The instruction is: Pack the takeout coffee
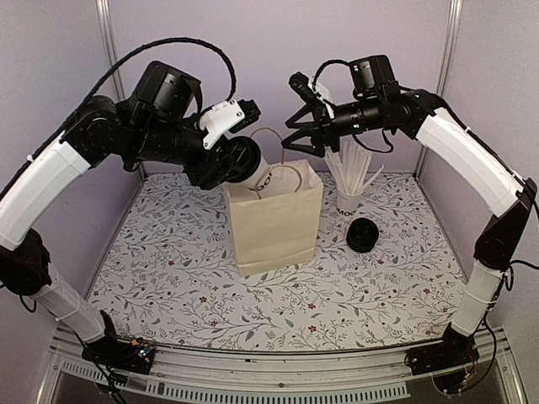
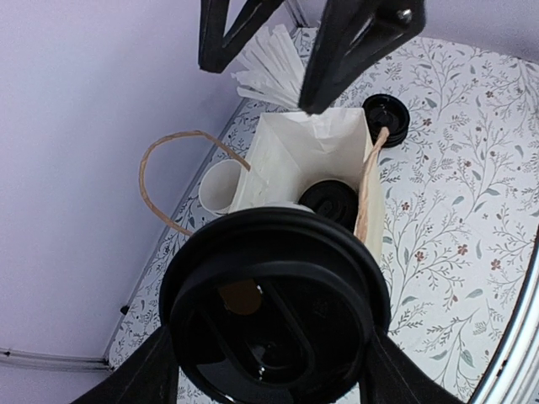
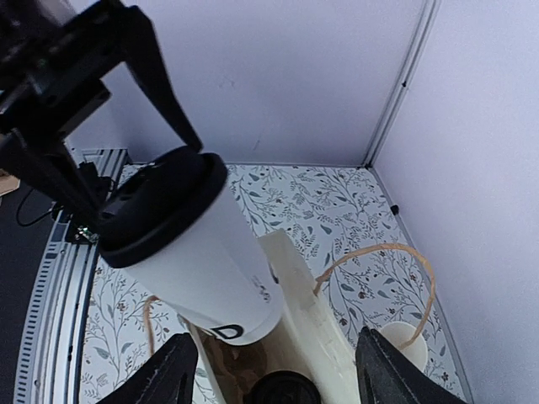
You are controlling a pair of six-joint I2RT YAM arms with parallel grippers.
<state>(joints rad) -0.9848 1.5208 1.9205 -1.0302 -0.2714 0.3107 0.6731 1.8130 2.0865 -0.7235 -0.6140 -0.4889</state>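
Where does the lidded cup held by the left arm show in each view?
Top external: lidded cup at centre, tilted over the paper bag.
Left wrist: cup at bottom centre, its lid filling the foreground.
Right wrist: cup at centre-left, slanted, lid at upper left.
Shared landmark: the paper bag with loop handles.

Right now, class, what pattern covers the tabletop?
The tabletop: grey leafy vines on white, best in the top external view.
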